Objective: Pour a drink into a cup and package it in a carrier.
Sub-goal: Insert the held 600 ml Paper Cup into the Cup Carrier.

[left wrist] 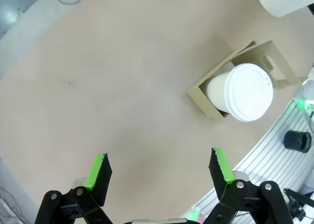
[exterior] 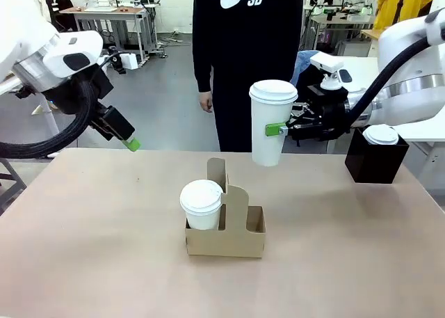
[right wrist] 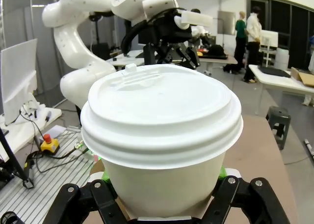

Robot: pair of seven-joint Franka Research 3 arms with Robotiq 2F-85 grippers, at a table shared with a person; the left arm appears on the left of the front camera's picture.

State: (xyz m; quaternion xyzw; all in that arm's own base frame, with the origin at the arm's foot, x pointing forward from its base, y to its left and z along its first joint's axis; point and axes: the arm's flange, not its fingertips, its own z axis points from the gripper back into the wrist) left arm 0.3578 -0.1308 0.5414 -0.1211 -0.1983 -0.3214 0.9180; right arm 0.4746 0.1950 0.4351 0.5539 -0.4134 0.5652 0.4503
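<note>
My right end effector [exterior: 273, 129] grips a lidded white cup [exterior: 272, 102] (plain, tapered) aloft near the carrier [exterior: 240, 227] on my tan bench [exterior: 104, 248]; left end effector [left wrist: 159, 166] gapes empty.

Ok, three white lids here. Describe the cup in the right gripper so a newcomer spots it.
Find the brown carrier in the middle of the table; above and just right of it hangs a tall white lidded cup, clamped by the right gripper. Unlike the second cup seated in the carrier and the lid at the black box, it is in the air.
</note>
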